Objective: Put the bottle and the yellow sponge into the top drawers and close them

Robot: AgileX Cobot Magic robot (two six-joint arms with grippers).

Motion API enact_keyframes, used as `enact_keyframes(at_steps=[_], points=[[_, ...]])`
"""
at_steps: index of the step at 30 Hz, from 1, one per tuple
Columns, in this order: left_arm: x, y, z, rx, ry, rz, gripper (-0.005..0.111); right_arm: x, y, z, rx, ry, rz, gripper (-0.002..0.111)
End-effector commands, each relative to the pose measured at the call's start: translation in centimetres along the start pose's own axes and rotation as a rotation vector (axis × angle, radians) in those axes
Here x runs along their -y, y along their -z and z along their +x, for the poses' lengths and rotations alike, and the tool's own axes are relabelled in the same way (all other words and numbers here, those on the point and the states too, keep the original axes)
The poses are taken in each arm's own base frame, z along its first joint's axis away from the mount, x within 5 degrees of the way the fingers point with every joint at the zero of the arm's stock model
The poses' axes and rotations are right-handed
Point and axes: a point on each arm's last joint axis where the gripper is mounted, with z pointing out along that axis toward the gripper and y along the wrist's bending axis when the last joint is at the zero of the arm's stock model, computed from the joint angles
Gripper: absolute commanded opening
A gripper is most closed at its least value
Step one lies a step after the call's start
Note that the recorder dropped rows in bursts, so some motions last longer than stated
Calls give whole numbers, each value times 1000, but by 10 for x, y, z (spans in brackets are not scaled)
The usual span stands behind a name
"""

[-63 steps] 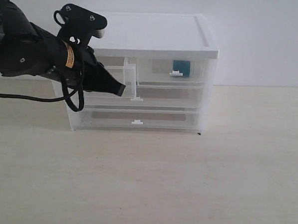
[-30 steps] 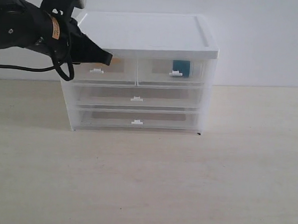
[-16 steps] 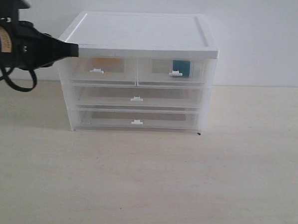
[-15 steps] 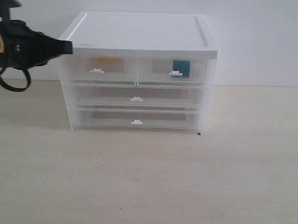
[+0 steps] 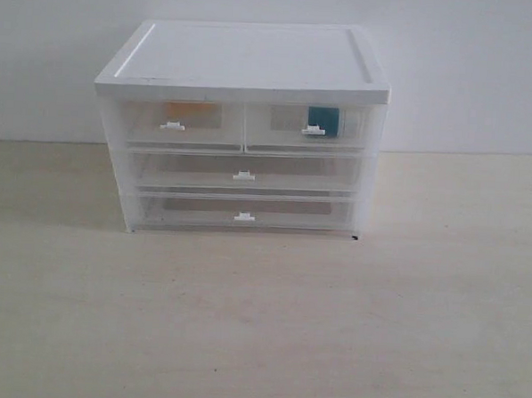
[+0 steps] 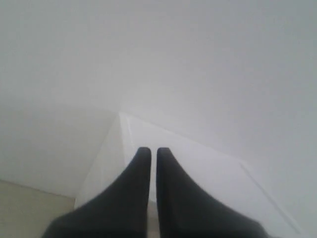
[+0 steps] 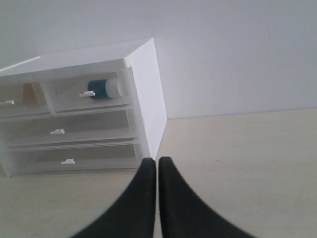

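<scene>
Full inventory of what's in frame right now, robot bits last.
cabinet: 1, white top over a translucent body, on the table by the wall
top drawers: 2, translucent with white handles, side by side under the top, both closed
full-width drawers: 2, translucent, stacked below the top pair, both closed
yellow sponge: 1, yellow-orange, inside the top drawer on the exterior view's left
bottle: 1, teal with a white cap, inside the other top drawer
table: 1, pale wood
wall: 1, white, behind the cabinet
left pincer: 1, black, shut, empty, pointing at a cabinet top corner
right pincer: 1, black, shut, empty, over the table near the cabinet
</scene>
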Motion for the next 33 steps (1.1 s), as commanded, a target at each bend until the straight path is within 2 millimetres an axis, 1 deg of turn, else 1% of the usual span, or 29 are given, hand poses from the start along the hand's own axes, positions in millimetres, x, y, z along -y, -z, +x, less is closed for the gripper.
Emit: enact_keyframes(at_steps=[1,6,11,16,21,33], points=[[4,28,-6,112,22,39,4,0,1,-1,13,2,-3,0],[8,51,-7,160,18,63,4,0,1,-1,13,2,-3,0],[7,73,-5,209,53,69,4,0,1,-1,13,2,-3,0],[7,88,0,233,47,83,4,0,1,-1,13,2,-3,0],[9,92,3,224,-5,103,4,0,1,-1,13,2,-3,0],[9,92,3,224,-5,103,4,0,1,-1,13,2,-3,0]])
